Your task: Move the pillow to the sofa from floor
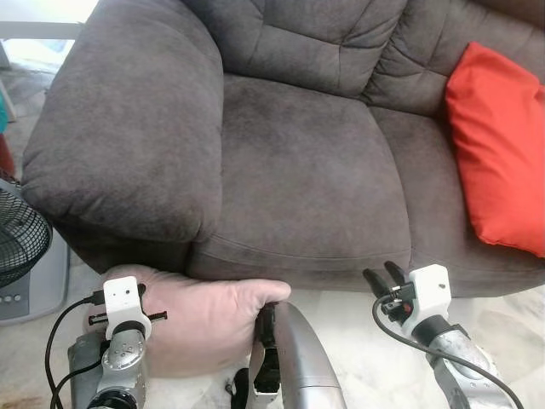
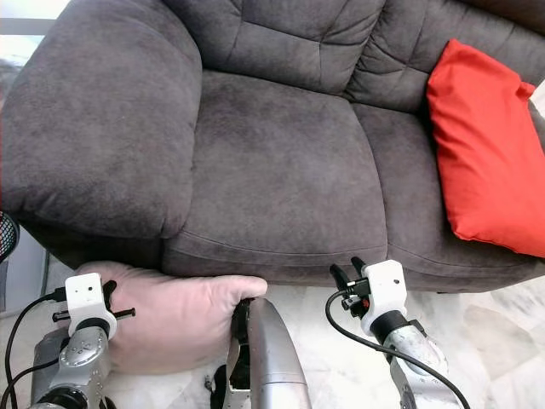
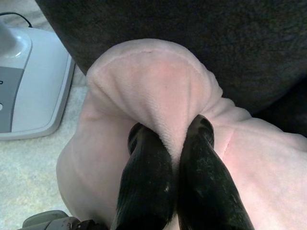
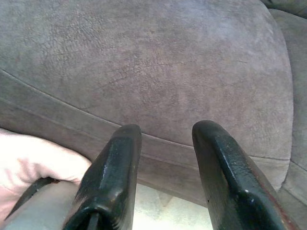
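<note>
A dark grey sofa (image 1: pixel 289 145) takes up most of the head views, its wide arm at the upper left of the frame and its seat cushions across the middle. A red cushion (image 1: pixel 498 149) leans on the seat at the right edge. The pale pink pillow (image 1: pixel 200 319) sits at the lower left of the frame, low in front of the sofa with its top edge pressed up against the sofa's front under the arm. My left gripper (image 3: pixel 168 158) is clamped on the pillow: in the left wrist view the two black fingers (image 3: pixel 144 187) are squeezed together with a fold of the plush pink fabric pinched between their tips. My left wrist, with its white camera block, shows at the lower left of the left eye view over the pillow. My right gripper (image 4: pixel 165 139) is at the lower right of the frame, just in front of the sofa's front edge; its fingers stand apart with nothing between them, and the seat cushion lies beyond them. A fan (image 1: pixel 21 239) with a black grille and a pale grey base stands on the pale floor (image 2: pixel 502 341) at the left edge, beside the sofa's arm.
</note>
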